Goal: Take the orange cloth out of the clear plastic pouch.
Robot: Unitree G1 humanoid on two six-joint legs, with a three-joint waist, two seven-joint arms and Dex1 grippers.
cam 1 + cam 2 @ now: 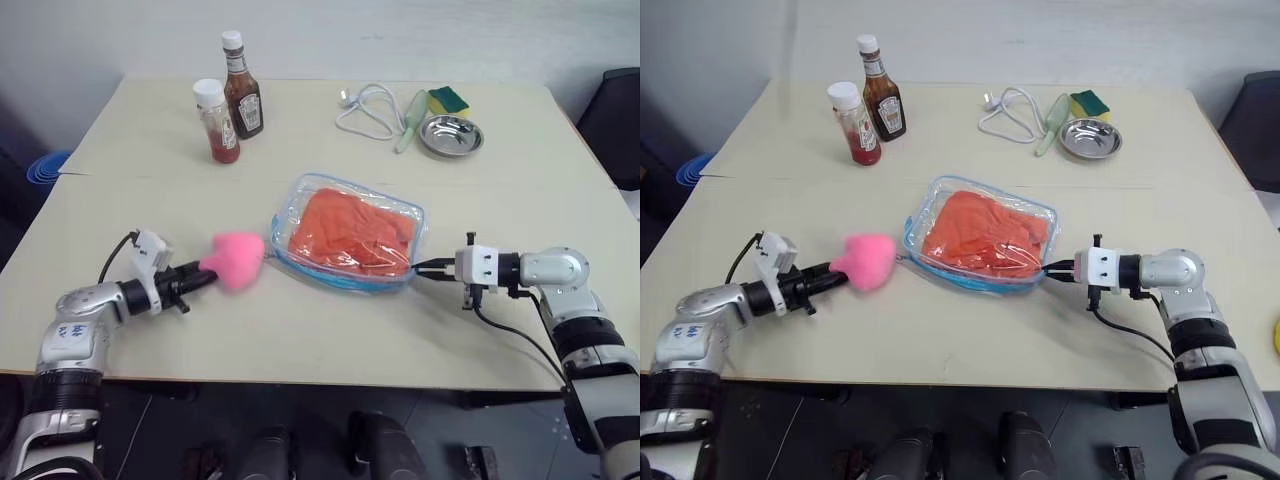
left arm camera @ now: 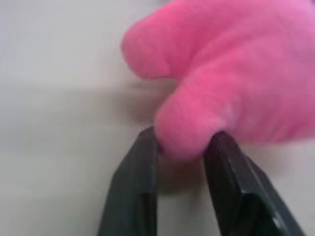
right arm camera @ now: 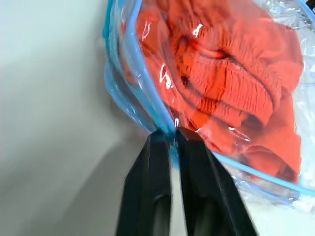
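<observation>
Orange cloth (image 1: 352, 236) lies inside the clear plastic pouch (image 1: 300, 194).

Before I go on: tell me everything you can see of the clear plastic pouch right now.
The clear plastic pouch is flat and rectangular with rounded corners and light blue zipper trim. It lies mid-table, the wrinkled orange cloth inside it. The right gripper pinches its blue edge at one corner. At the opposite end, the left gripper grips its fluffy pink pom-pom.
</observation>
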